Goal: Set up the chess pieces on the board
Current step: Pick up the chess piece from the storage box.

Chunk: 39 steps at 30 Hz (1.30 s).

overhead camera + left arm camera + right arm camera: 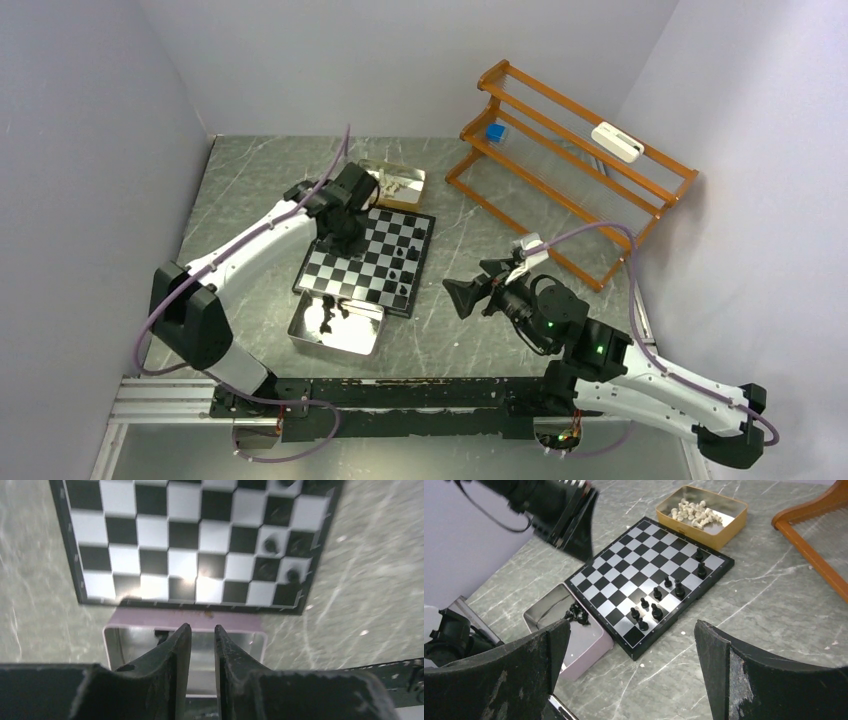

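Observation:
The black-and-white board (pixel 350 270) lies mid-table. Several black chess pieces (pixel 657 611) stand along its right side; they also show in the left wrist view (pixel 270 545). More black pieces (pixel 576 614) lie in a silver tray (pixel 584 650) at the board's near edge. Cream pieces (pixel 694 511) fill a gold tray (pixel 709 535) beyond the board. My left gripper (pixel 340 240) hovers over the board's left part; its jaws (pixel 202 627) stand a narrow gap apart with nothing between. My right gripper (pixel 465 297) is wide open and empty, right of the board (pixel 624 575).
An orange wooden rack (pixel 570 160) stands at the back right, with a blue item (pixel 495 131) and a white item (pixel 615 140) on it. The silver tray's rim (pixel 185 619) touches the board's edge (pixel 150 560). Grey walls enclose the table.

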Available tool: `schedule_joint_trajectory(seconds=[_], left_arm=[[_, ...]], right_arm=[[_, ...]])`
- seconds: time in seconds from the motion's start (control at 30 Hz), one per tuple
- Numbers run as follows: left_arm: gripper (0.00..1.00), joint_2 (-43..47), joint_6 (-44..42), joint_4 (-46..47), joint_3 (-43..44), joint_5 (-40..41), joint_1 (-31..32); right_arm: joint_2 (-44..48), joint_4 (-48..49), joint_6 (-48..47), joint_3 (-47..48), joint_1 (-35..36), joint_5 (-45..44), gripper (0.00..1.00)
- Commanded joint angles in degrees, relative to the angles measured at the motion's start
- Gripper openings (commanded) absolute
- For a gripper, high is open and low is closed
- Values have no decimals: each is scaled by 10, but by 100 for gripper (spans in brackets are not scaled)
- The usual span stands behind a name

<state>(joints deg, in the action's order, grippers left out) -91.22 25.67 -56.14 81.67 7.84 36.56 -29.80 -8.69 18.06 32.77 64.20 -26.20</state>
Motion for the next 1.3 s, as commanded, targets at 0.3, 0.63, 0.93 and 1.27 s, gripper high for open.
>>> schedule_joint_trajectory(seconds=[0.3, 0.63, 0.93, 1.27], left_arm=[[32, 246, 191, 98, -289, -11, -21], [33, 253, 239, 187, -398, -40, -21], [35, 217, 244, 237, -429, -30, -21], [33, 196, 240, 245, -437, -19, -21]], right_arm=[[30, 8, -7, -5, 1, -18, 100], [45, 1, -4, -13, 1, -26, 100], [57, -3, -5, -14, 1, -34, 100], [59, -2, -6, -14, 1, -36, 100]])
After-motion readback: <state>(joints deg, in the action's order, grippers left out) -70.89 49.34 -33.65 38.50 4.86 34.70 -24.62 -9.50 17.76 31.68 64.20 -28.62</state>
